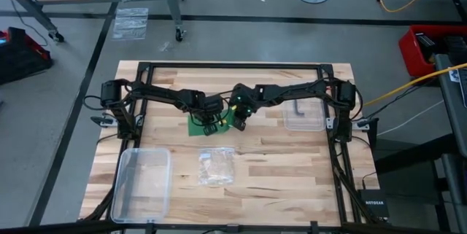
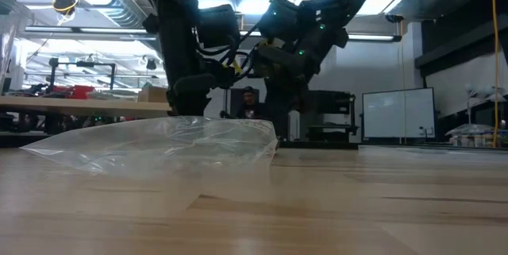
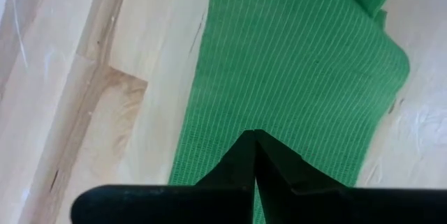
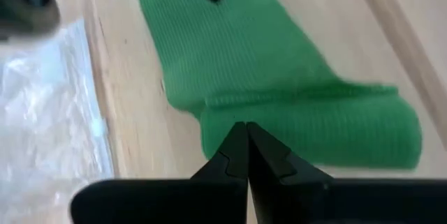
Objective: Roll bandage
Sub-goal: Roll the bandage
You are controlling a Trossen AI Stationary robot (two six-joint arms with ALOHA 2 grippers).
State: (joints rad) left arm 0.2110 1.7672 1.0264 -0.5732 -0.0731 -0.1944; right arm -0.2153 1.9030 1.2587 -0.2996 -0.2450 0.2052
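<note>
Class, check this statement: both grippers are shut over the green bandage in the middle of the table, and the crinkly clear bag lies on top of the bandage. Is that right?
Not quite. The crinkly clear bag lies apart from the bandage, nearer the table's front edge, as the high view shows. The left gripper and right gripper are indeed shut over the bandage.
</note>
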